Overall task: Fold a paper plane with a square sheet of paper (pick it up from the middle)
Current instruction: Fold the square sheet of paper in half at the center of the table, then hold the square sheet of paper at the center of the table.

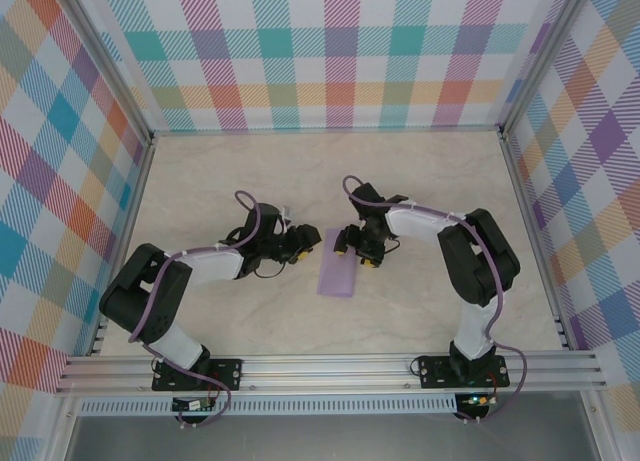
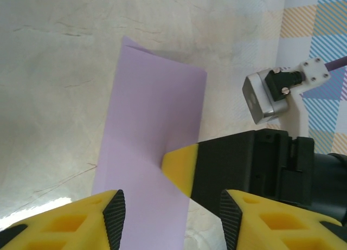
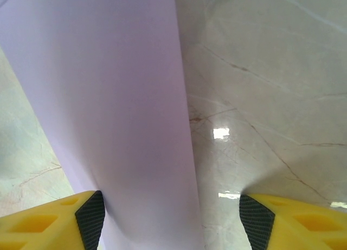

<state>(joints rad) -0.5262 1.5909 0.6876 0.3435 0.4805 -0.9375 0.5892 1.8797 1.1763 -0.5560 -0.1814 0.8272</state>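
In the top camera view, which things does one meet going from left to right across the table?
left arm → left gripper → square sheet of paper → right arm

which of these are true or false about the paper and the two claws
1. The paper lies on the table. True.
2. The paper is already a pointed dart. False: it is a narrow rectangle.
3. The right claw has its fingers apart. True.
4. The left claw is far off from the paper. False: it is just left of the paper's far end.
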